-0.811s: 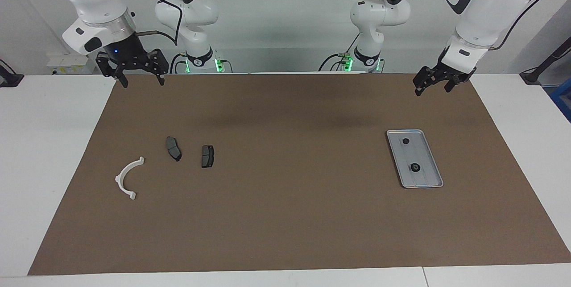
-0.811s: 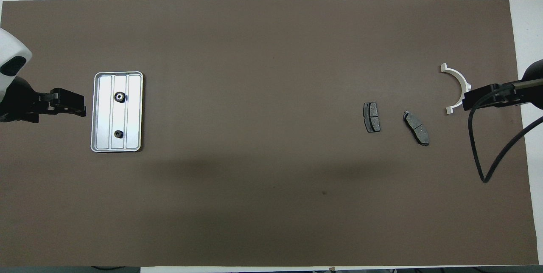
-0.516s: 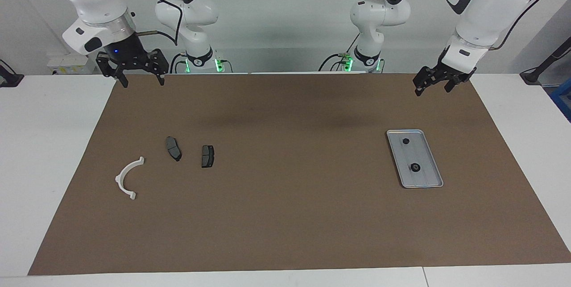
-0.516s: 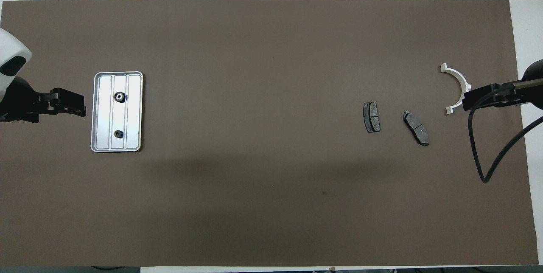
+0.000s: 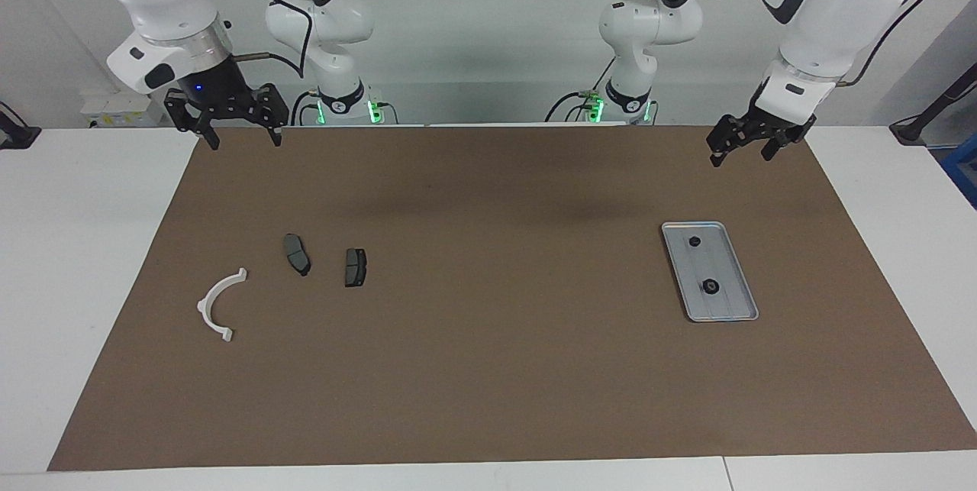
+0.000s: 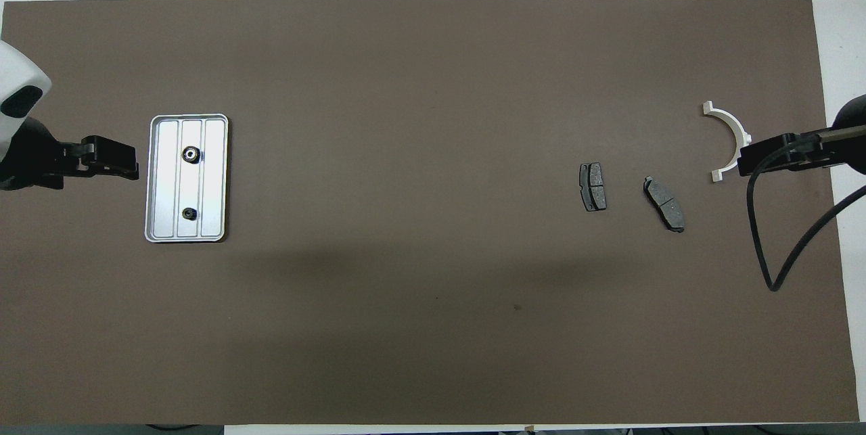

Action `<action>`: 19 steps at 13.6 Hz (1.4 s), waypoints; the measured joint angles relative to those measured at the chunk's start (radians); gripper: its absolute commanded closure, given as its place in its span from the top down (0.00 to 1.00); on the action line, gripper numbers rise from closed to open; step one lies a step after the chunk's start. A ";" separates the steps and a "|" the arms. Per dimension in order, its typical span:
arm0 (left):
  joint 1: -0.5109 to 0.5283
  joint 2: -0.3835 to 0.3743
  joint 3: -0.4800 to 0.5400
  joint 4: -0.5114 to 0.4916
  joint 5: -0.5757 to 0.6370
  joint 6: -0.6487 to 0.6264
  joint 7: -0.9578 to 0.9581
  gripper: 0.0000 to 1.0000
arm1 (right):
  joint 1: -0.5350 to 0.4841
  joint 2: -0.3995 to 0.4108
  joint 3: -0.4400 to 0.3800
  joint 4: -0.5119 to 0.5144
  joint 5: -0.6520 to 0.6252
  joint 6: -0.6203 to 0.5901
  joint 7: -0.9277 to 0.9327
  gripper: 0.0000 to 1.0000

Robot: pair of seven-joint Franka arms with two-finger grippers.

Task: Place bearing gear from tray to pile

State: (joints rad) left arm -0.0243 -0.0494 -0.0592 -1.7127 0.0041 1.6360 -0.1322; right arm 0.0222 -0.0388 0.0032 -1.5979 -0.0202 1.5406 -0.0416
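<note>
The silver tray (image 5: 743, 300) (image 6: 157, 178) lies on the brown mat toward the left arm's end. In it sit the black round bearing gear (image 5: 710, 286) (image 6: 191, 153) with a pale centre and a smaller black round part (image 5: 694, 241) (image 6: 189, 214). The pile lies toward the right arm's end: a white half-ring bracket (image 5: 216, 306) (image 6: 729, 129) and two dark plates (image 5: 297, 254) (image 5: 355, 267) (image 6: 593, 187) (image 6: 664, 203). My left gripper (image 5: 739, 156) (image 6: 128, 168) hangs open and empty in the air, apart from the tray. My right gripper (image 5: 243, 141) (image 6: 744, 157) hangs open and empty, high up.
The brown mat (image 5: 488, 369) covers most of the white table (image 5: 91, 247). A black cable (image 6: 761, 245) loops down from the right arm over the mat's edge. Both arm bases stand at the robots' end of the table.
The left gripper has shifted very slightly. The right gripper, tray, gears and pile have not moved.
</note>
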 measured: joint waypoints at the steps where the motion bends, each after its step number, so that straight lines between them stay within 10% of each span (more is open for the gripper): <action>1: 0.000 0.000 0.000 0.000 0.000 0.009 0.000 1.00 | 0.000 0.000 0.000 0.000 0.000 0.000 0.000 1.00; 19: 0.065 0.401 0.003 -0.057 0.000 0.479 -0.132 0.89 | -0.001 -0.026 -0.001 0.001 0.005 -0.001 0.000 1.00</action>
State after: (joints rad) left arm 0.0409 0.3519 -0.0561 -1.7694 0.0041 2.1151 -0.2638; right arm 0.0216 -0.0646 0.0023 -1.5970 -0.0153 1.5399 -0.0419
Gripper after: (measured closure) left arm 0.101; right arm 0.000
